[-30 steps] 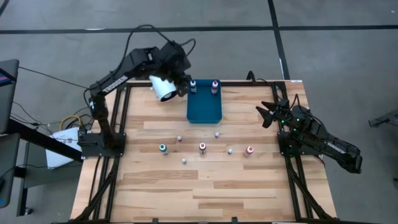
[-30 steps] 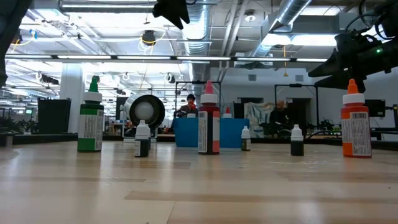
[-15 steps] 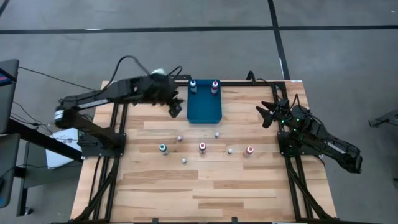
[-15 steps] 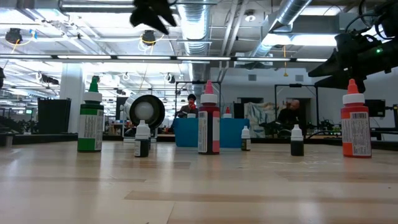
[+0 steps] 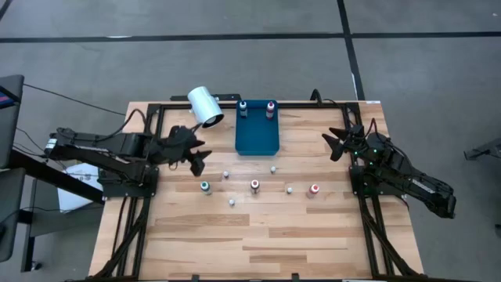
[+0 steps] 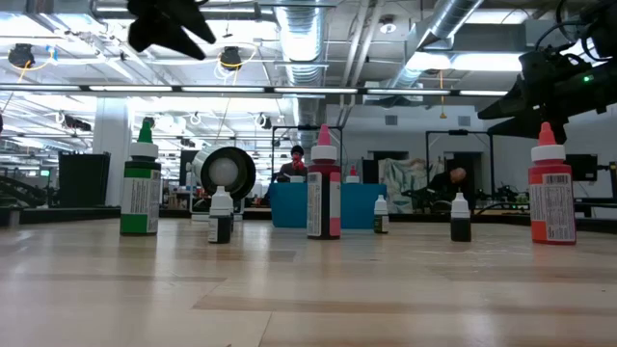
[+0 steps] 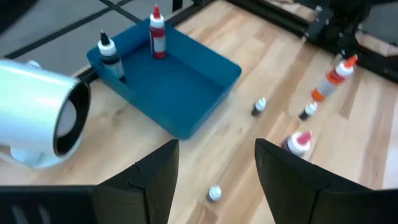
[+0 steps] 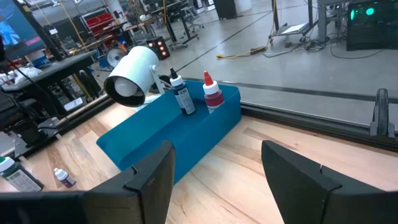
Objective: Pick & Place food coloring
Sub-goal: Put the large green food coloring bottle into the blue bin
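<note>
Several food coloring bottles stand upright on their bases on the table: a green-topped one (image 5: 205, 186), a pink-topped one (image 5: 254, 186), an orange-red one (image 5: 314, 189) and tiny white ones such as (image 5: 226, 174). Two more, blue-topped (image 5: 243, 108) and red-topped (image 5: 271, 108), stand at the far end of the blue tray (image 5: 257, 135). My left gripper (image 5: 196, 157) hangs open above the table, left of the tray and beyond the green-topped bottle (image 6: 142, 183). My right gripper (image 5: 335, 143) waits open near the table's right edge.
A large white cylinder (image 5: 205, 106) lies on its side at the far edge, left of the tray; the left wrist view shows its open end (image 7: 65, 121). Bare wood lies in the table's near half. Black frame rails run along the left and right sides.
My left arm has swung from above the far edge beside the tray's far left corner toward the table's left and near side, ending left of the tray above the bottle row. The bottles, tray and cylinder have stayed in place.
</note>
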